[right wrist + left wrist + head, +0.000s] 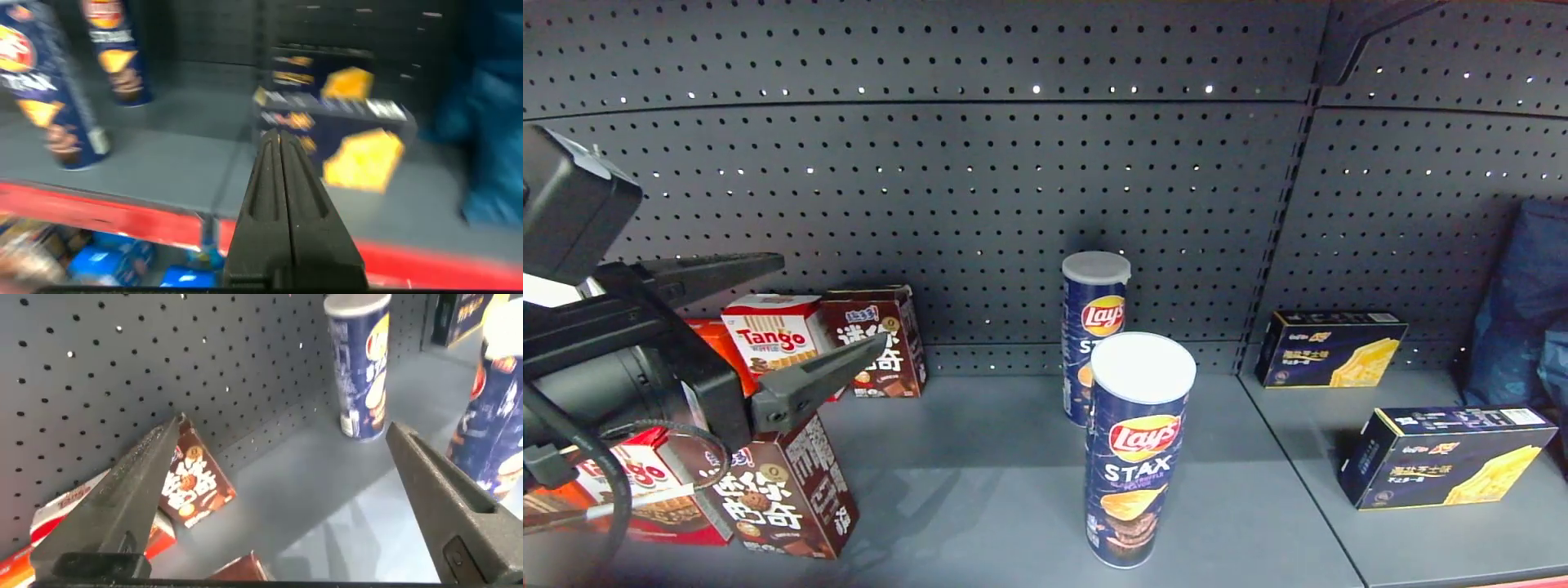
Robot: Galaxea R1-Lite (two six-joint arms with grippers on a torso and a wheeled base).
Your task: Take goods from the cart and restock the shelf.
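A dark perforated back panel [980,188] runs behind everything. Two navy crisp cans with pale lids stand upright, the front can [1137,457] near and slightly right of the rear can [1093,327]. Past a slotted upright [1278,237], two navy boxes with yellow artwork lie lengthwise: the rear box [1327,347] by the panel, the front box [1445,457] nearer. A blue bag [1523,302] sits far right

Front can [1139,457], dark blue, white-lidded, upright, rear can [1094,327] just behind, central on grey shelf [980,474], brown biscuit box [792,494] and red-white wafer box [772,331] at left, two dark-blue boxes [1445,453] at right
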